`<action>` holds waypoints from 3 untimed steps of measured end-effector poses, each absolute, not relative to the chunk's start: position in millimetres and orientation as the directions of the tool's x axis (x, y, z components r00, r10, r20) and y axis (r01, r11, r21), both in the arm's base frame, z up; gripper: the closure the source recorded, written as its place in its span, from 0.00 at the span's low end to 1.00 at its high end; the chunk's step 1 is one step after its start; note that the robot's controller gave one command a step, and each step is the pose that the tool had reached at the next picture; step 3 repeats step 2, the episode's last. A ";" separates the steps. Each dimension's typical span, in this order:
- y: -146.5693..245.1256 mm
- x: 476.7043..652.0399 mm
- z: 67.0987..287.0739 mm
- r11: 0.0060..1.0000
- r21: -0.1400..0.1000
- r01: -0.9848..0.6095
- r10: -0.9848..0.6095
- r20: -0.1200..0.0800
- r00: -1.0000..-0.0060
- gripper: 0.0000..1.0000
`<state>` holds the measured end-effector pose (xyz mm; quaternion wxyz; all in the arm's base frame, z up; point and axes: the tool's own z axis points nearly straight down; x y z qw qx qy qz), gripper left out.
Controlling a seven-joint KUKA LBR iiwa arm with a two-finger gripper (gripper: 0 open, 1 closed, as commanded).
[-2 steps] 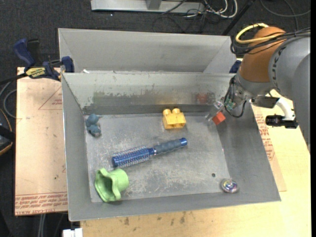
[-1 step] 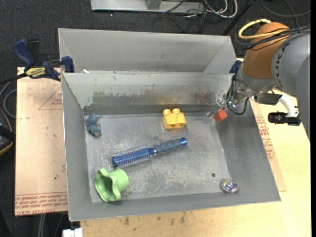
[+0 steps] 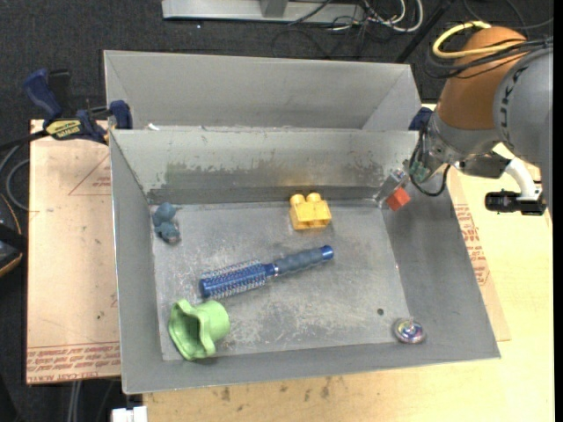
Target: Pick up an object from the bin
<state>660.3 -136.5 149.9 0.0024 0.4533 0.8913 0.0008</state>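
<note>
Gripper (image 3: 393,192), right of the yellow brick (image 3: 310,211), with a small red piece (image 3: 398,199) at its tip.

Whether the gripper is open or closed on the red piece cannot be told; probably the pick candidate, being nearest. Below the brick lies a blue hairbrush (image 3: 264,273); further down-left, a green cup-like piece (image 3: 198,328); left, a blue-grey figure (image 3: 165,222); down-right, a shiny disc (image 3: 409,331). All lie loose on the bin (image 3: 264,161) floor, apparently as tipped in. No legible labels.

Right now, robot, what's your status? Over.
Gripper at far right corner of bin. Small red block at its tip. Yellow brick, blue brush well clear.
</note>
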 end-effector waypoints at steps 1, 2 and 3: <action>-136.6 661.4 177.4 0.591 0.004 0.807 0.807 -0.004 -0.591 1.00; -136.5 662.3 194.0 0.593 0.003 0.805 0.805 -0.003 -0.593 1.00; -136.5 662.3 194.0 0.593 0.003 0.805 0.805 -0.003 -0.593 1.00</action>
